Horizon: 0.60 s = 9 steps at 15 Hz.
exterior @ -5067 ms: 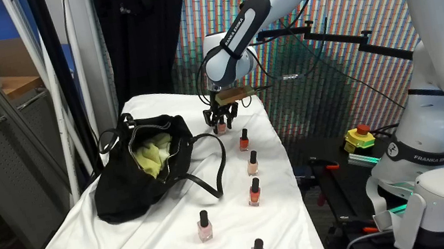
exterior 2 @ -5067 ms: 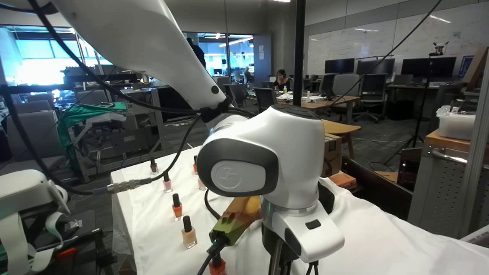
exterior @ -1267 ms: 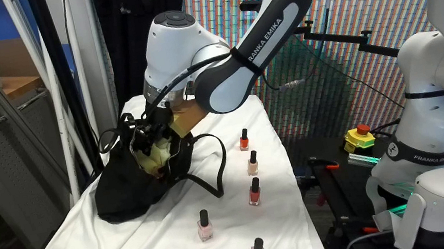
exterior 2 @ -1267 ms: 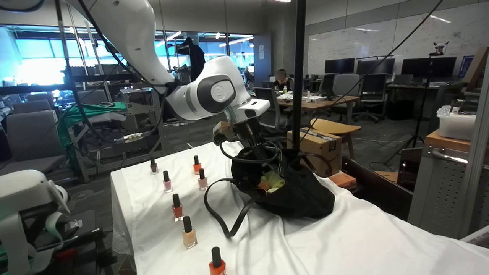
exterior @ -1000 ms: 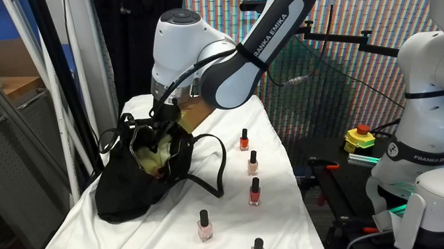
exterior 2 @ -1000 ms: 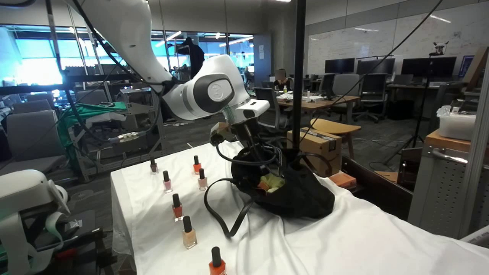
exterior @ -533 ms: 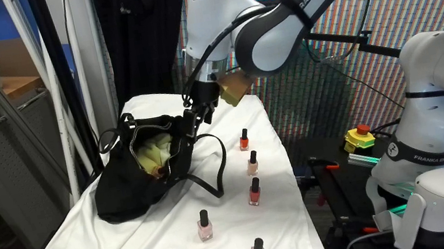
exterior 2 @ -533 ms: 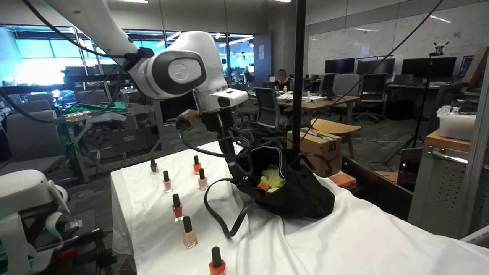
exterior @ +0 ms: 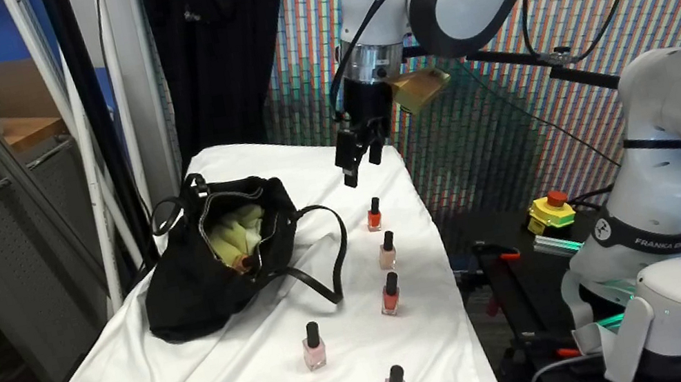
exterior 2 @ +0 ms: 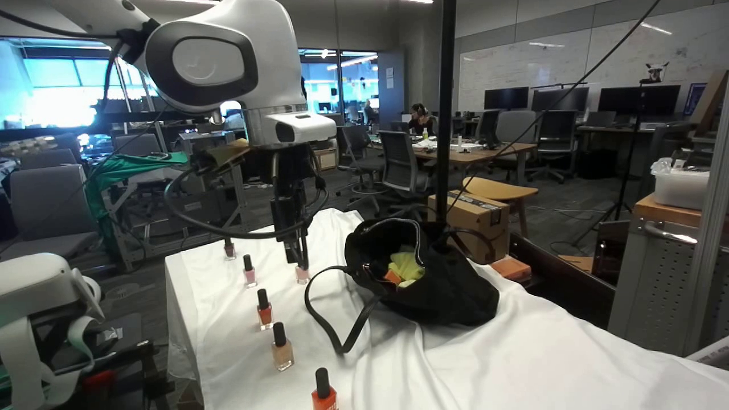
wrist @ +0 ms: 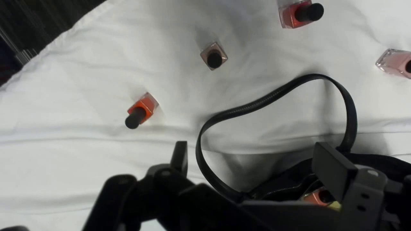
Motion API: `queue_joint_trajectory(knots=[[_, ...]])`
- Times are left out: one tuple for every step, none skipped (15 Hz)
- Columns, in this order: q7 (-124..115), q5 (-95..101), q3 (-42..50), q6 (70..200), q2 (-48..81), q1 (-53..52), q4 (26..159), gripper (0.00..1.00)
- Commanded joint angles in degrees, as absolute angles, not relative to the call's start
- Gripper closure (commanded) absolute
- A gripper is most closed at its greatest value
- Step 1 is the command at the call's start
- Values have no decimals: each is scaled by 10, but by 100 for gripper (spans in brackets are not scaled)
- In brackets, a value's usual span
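Softly rumpled, white cloth [exterior 2: 512,353] spreads near grey chairs [exterior 2: 54,196].

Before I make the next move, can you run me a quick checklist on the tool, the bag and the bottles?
1. Tool open and holding nothing: ok.
2. Tool apart from the bag: ok, in both exterior views.
3. Bag open: ok; a yellow-green cloth and an orange bottle show inside.
4. Orange-red bottle seen below the tool in an exterior view, upright: ok.
5. Same bottle framed in the tool's gap: not ok; the wrist view shows it outside.
6. Cable free to follow: cannot tell; it loops beside the tool.
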State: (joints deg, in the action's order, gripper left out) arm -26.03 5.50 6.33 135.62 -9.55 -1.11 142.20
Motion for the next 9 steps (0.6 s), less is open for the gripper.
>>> queue_joint_trajectory(knots=[[-275,28,50,1347,-136,28,1460,0],[-280,21,51,1352,-136,36,1466,0],[-281,9,53,1355,-133,43,1471,0],[-288,3,53,1359,-130,50,1476,0],[-289,-9,55,1360,-124,55,1481,0],[-288,-20,56,1359,-122,59,1486,0],[-289,-31,57,1361,-116,63,1490,0],[-289,-43,57,1362,-113,66,1494,0],[-290,-53,58,1362,-108,69,1497,0]])
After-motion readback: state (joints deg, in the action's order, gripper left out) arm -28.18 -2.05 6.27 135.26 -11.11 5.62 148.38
